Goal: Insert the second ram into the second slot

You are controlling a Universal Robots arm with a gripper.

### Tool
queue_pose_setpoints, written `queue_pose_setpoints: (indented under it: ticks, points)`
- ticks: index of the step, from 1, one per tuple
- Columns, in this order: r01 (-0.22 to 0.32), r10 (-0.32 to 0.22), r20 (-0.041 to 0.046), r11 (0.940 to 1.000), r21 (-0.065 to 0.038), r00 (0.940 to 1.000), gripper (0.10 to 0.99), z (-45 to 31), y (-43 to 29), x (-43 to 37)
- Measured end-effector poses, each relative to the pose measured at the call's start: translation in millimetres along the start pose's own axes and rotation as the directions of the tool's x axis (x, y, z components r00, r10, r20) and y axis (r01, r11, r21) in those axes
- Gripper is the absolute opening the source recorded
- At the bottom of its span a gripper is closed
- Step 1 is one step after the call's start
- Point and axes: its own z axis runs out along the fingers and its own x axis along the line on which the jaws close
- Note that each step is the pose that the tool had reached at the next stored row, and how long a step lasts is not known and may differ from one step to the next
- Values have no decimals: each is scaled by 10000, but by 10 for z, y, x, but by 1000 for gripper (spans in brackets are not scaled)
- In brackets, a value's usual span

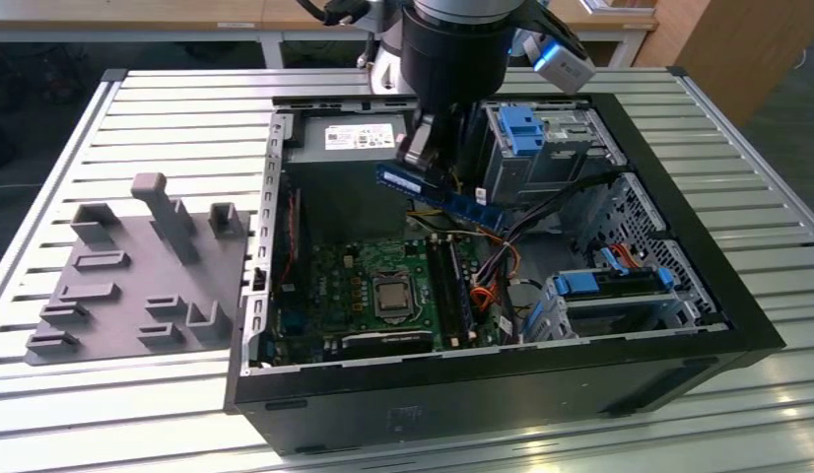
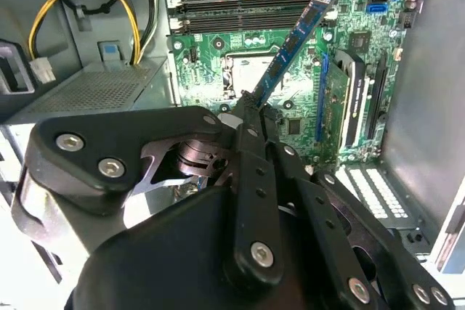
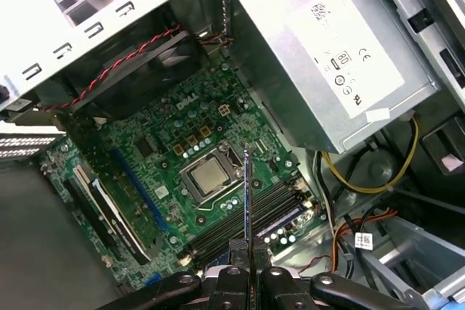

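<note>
Now, claw [image 2: 248, 110] tight on the second ram [image 2: 294, 38], aloft above the motherboard [image 2: 349, 41]

Arm [image 1: 460, 39] cut off by the exterior view's upper edge; second ram [image 1: 456, 201], gripped near its middle, both ends in view; memory slots [image 1: 449, 286] there too small to tell filled from empty.

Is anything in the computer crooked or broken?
Nothing looks broken or spilled. One thing does look odd: the blue ram stick hangs slanted in the air above the green motherboard. The end effector is pinching it near its middle, and it is not seated in a slot.
</note>
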Motion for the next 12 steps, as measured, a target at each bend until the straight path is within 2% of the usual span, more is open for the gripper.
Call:
queue_pose_setpoints:
  ticks: [12]
  points:
    - [-852, 852, 3, 9964, 13, 9964, 137, 0, 0, 0]
